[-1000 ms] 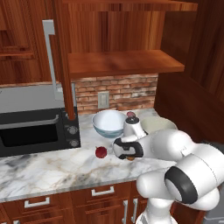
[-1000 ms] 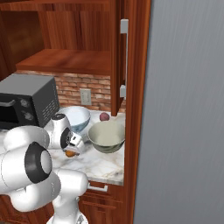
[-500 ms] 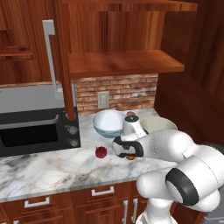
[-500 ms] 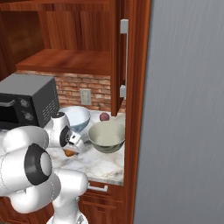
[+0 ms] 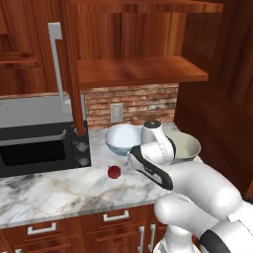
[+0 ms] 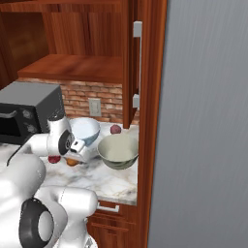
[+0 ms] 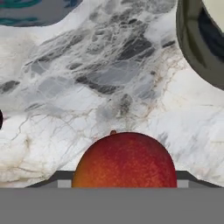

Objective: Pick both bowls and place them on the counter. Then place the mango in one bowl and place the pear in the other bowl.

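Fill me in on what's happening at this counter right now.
Both bowls, the floral bowl and the grey-green bowl, already stand on the counter. The gripper is low over the marble at the mango, which sits right between its tips. The pear lies loose on the marble nearby. Neither fruit is in a bowl yet.

Base cameras flank the arm, sharing the counter — hand camera looks down, close.

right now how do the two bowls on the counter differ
The white bowl has a blue floral pattern outside; the grey-green bowl has dark marks and a cream inside. The white bowl sits nearer the microwave, the grey-green bowl nearer the tall wooden panel at the counter's right end. Both are deep, round, upright and empty.
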